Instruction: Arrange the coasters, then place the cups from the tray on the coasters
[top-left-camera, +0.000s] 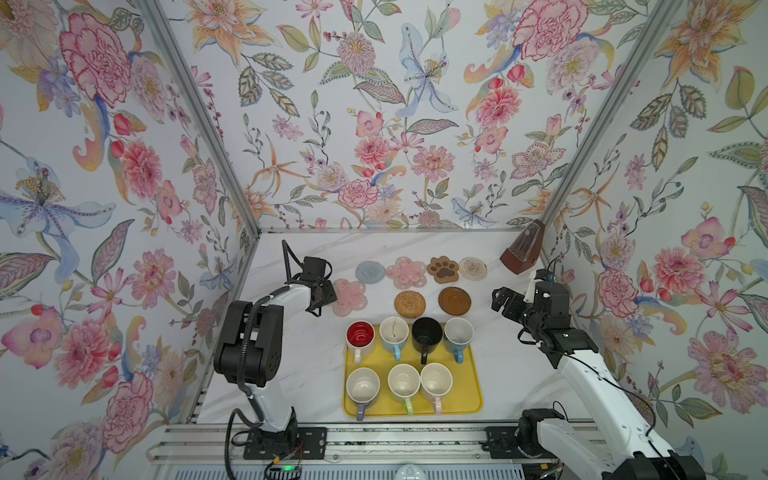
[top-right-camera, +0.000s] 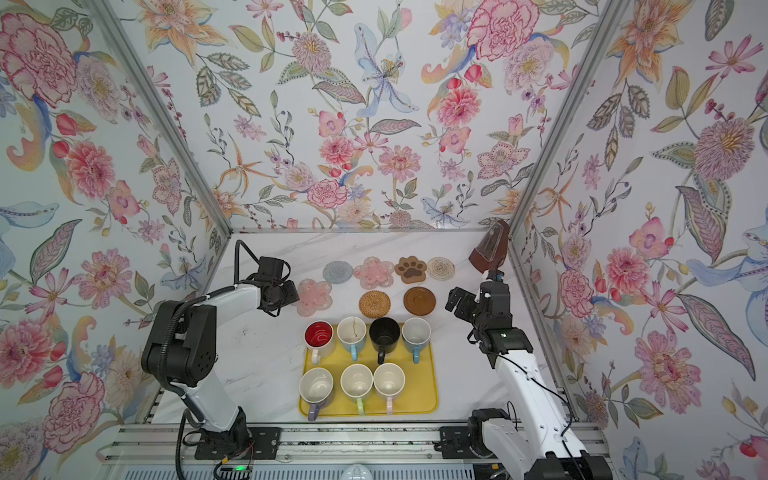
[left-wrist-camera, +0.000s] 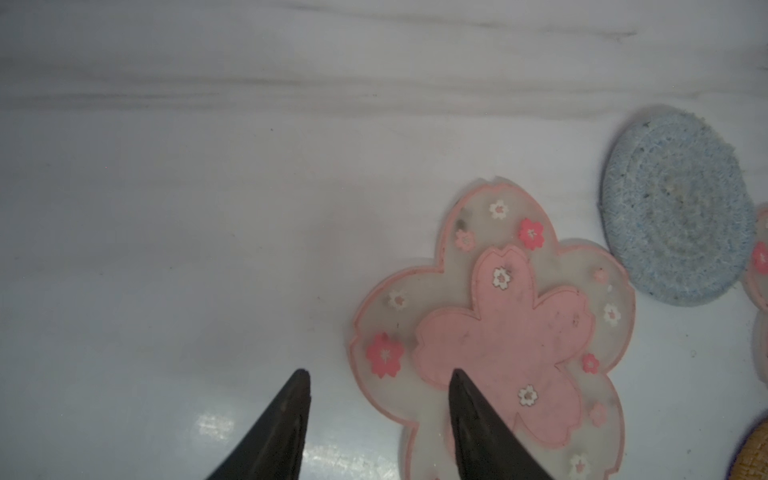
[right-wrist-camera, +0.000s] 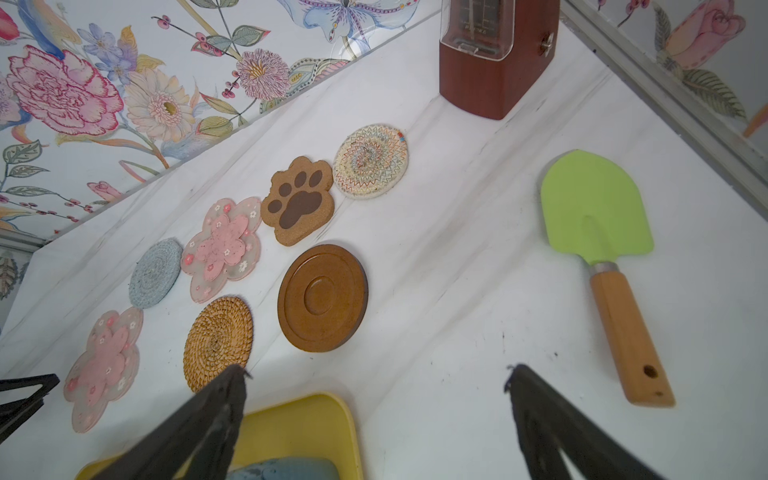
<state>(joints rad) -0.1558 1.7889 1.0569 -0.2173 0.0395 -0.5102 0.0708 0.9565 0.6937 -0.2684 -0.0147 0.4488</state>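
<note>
Left end effector (left-wrist-camera: 379, 374), translucent pink flower coaster (left-wrist-camera: 498, 332)

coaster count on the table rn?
7. Back row: grey woven, pink flower, brown paw, beige woven. Nearer the tray: tan rattan, wooden disc. Second pink flower at the left gripper. None looks hidden.

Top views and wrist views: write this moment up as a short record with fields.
coasters: seven, flat on the table beyond the tray; four in the far row, three nearer
mugs: seven, upright on the tray; none on a coaster yet
left end effector: open, empty, one finger over the leftmost pink flower coaster
right end effector: open, empty, above the table near the tray's far right corner
other things: green spatula and brown metronome, along the right wall
</note>
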